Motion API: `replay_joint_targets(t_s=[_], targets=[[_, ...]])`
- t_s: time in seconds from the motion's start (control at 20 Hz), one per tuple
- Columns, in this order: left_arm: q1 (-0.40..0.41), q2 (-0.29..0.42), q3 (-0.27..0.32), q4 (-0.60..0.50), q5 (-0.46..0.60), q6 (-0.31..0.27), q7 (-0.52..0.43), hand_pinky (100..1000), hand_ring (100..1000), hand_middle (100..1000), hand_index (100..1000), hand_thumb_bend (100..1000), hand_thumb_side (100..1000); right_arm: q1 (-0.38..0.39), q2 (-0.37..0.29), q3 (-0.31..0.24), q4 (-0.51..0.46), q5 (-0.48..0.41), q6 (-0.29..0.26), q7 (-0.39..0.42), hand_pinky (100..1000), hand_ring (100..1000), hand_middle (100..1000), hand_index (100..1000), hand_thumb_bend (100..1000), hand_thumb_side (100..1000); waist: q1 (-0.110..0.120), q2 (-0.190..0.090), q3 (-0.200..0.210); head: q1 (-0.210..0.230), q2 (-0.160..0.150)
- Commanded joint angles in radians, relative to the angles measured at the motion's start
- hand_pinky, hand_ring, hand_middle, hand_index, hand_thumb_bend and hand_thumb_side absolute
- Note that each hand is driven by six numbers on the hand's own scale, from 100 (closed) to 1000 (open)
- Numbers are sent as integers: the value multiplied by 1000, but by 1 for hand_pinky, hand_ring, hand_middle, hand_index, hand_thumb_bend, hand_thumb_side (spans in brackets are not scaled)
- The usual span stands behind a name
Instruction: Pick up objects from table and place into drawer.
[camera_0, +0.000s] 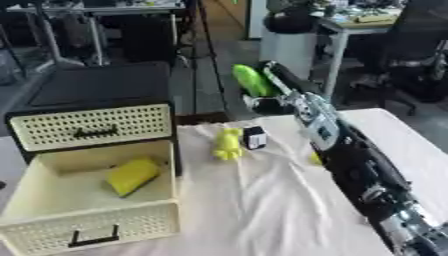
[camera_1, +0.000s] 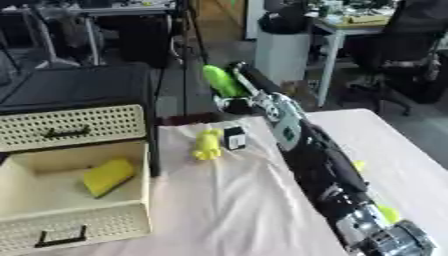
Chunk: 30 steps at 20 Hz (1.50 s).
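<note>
My right arm reaches from the lower right across the white-clothed table (camera_0: 262, 210) to its far edge. There my right hand (camera_0: 273, 102) holds a long green object (camera_0: 252, 80) up beyond the edge, dark fingers (camera_0: 284, 79) lying along it. A yellow toy (camera_0: 228, 144) and a small black-and-white box (camera_0: 255, 137) sit on the cloth just near of the hand. The cream drawer unit (camera_0: 92, 127) stands at the left. Its lower drawer (camera_0: 87, 227) is pulled out and holds a yellow block (camera_0: 133, 175). My left hand shows in neither view.
Small yellow-green pieces (camera_1: 389, 214) lie on the cloth right of my arm, one partly hidden (camera_1: 359, 165). The unit's upper drawer is closed under a black top (camera_0: 96, 85). Beyond the table are desks, a white bin (camera_0: 289, 50) and office chairs.
</note>
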Motion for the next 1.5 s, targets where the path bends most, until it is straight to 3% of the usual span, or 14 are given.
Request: replay_joint_targets(t_s=[0.05, 0.5, 0.55, 0.6, 0.65, 0.75, 0.85, 0.95, 1.1, 1.5], targets=[[-20, 4, -1, -16, 12, -5, -10, 100, 100, 100, 715, 532, 1000, -52, 65, 70, -16, -15, -48, 51, 173, 405, 585, 633, 100, 225, 3, -8, 4, -13, -1], [-33, -2, -2, -20, 23, -6, -14, 100, 100, 100, 714, 537, 1000, -71, 302, 91, 55, 62, -129, 150, 202, 439, 612, 665, 100, 218, 4, -6, 19, -15, -1], [-32, -2, -1, -20, 23, -5, -13, 100, 100, 100, 714, 537, 1000, -70, 331, 92, 60, 79, -134, 154, 252, 491, 648, 710, 100, 272, 3, -6, 17, -12, -1], [-31, -1, 0, -20, 23, -5, -12, 100, 100, 100, 714, 537, 1000, -69, 360, 94, 66, 96, -138, 159, 328, 554, 685, 746, 100, 369, 2, -6, 14, -9, 0], [-31, -1, 0, -20, 22, -5, -11, 100, 100, 100, 714, 538, 1000, -69, 382, 100, 74, 114, -144, 168, 662, 809, 820, 851, 100, 563, 1, -7, 11, -6, 1], [-31, 0, 1, -20, 22, -5, -11, 100, 100, 100, 714, 540, 1000, -71, 398, 119, 90, 149, -161, 197, 918, 986, 947, 922, 125, 681, 0, -7, 10, -3, 0], [-31, 0, 2, -21, 22, -4, -10, 100, 100, 100, 714, 540, 1000, -69, 401, 113, 87, 183, -167, 227, 978, 1000, 989, 939, 260, 703, -1, -7, 9, -1, -1], [-29, 1, 3, -20, 20, -4, -10, 100, 100, 100, 714, 541, 1000, -66, 399, 98, 74, 218, -161, 232, 1000, 1000, 1000, 941, 375, 693, -2, -7, 8, 1, -1], [-28, 1, 4, -20, 19, -4, -10, 100, 100, 100, 714, 541, 1000, -63, 394, 80, 55, 267, -131, 197, 1000, 1000, 1000, 939, 443, 673, -4, -6, 6, 2, -2], [-23, 3, 7, -19, 17, -4, -9, 100, 100, 100, 713, 539, 1000, -53, 383, 8, -42, 390, -27, 67, 1000, 1000, 989, 913, 382, 583, -5, -8, -4, 9, -3]])
